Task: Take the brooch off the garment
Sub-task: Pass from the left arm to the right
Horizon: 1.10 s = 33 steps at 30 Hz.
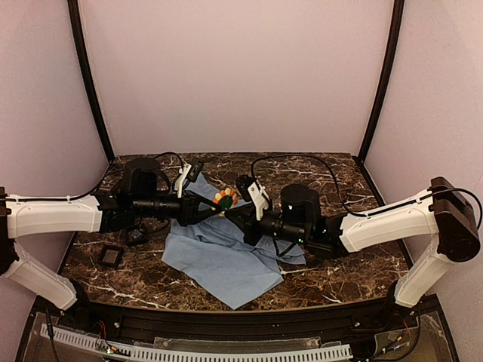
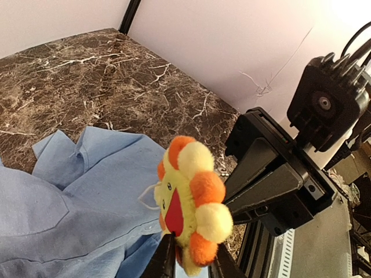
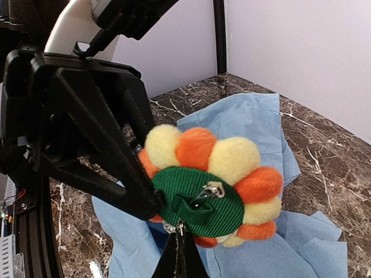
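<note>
The brooch (image 1: 225, 200), a plush flower with orange and yellow petals, is held up over the garment (image 1: 219, 260), a light blue shirt spread on the marble table. My left gripper (image 2: 194, 263) is shut on its lower edge, one finger on each side. The face with its red mouth (image 2: 174, 214) shows in the left wrist view. From the other side my right gripper (image 3: 181, 249) is shut on the metal pin at the lower edge of the brooch's green back (image 3: 203, 200). The left fingers (image 3: 130, 182) show there too. I cannot tell whether the pin still passes through the shirt (image 3: 261, 116).
Two small black square pads (image 1: 112, 256) (image 1: 136, 235) lie on the table left of the shirt. Both arms meet over the table's middle. Pale walls and black corner posts (image 1: 89, 75) close the back and sides.
</note>
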Available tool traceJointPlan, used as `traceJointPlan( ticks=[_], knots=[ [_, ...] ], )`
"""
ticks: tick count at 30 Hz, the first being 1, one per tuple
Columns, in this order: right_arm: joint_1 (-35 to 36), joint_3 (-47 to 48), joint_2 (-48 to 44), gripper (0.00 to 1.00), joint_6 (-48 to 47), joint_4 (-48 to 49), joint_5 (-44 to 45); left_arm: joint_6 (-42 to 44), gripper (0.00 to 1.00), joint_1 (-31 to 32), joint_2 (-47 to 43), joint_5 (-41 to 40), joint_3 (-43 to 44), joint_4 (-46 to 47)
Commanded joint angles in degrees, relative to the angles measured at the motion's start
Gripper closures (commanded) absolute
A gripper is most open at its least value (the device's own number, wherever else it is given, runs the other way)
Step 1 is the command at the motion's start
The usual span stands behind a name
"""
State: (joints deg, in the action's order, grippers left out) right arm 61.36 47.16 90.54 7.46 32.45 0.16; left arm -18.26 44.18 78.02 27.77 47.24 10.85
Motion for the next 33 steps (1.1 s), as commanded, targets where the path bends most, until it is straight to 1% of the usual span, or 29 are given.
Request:
traceJointPlan(
  ticks=[1,4,7,9,12,13,15,16,18,19,21,24,26,29,33],
  knots=[
    [0.9,1.4,0.8,1.0,-0.9,-0.8,1.4,-0.4,0.88,-0.4,-1.3,0.3,-0.9,2.0],
    [0.9,1.6,1.0,1.0,-1.0,-1.2,1.3,-0.5,0.91,-0.5,-1.1,0.4,-0.9,2.1],
    [1.1,1.7,1.0,1.0,-1.1,-1.6,1.3,-0.4,0.98,-0.5,-0.9,0.4,-1.0,2.3],
    [1.1,1.7,0.7,1.0,-1.0,-1.7,1.1,-0.3,0.99,-0.5,-1.0,0.1,-1.1,2.5],
    [1.1,0.9,-0.2,0.87,-0.8,-1.3,0.5,-0.1,0.99,-0.6,-1.8,-0.9,-1.8,2.9],
    [1.1,0.5,-0.7,0.81,-0.7,-1.2,0.4,0.0,0.99,-0.7,-2.4,-1.2,-2.2,3.1],
    [1.1,-0.2,-1.8,0.64,-0.6,-0.9,0.1,0.1,0.99,-0.9,-3.2,-1.4,-2.7,3.6],
    [1.1,-0.8,-2.5,0.53,-0.5,-0.7,-0.6,0.2,0.99,-1.1,-3.5,-1.3,-2.8,3.7],
    [1.0,-1.9,-4.0,0.36,-0.3,-0.3,-1.8,0.7,0.99,-1.2,-4.3,-1.0,-3.1,3.6],
    [1.0,-2.4,-4.8,0.29,-0.3,-0.1,-2.1,1.1,0.99,-1.2,-4.7,-1.1,-3.2,3.5],
    [0.8,-3.3,-6.5,0.19,-0.2,0.0,-2.5,1.6,0.99,-1.3,-5.2,-1.0,-3.3,3.4],
    [0.2,-4.5,-8.9,0.09,-0.1,0.0,-2.9,2.2,0.99,-1.5,-5.8,0.3,-3.6,3.9],
    [-0.9,-5.4,-10.3,0.05,0.2,0.7,-5.4,2.7,0.99,-1.5,-6.1,2.5,-3.6,4.1],
    [-4.1,-7.0,-11.6,0.03,1.6,3.4,-13.1,3.5,0.99,-1.4,-5.6,5.8,-3.3,4.5],
    [-8.0,-8.4,-11.2,0.03,4.7,8.1,-24.2,2.6,0.99,-1.4,-4.0,11.0,-3.1,6.8]
  ],
)
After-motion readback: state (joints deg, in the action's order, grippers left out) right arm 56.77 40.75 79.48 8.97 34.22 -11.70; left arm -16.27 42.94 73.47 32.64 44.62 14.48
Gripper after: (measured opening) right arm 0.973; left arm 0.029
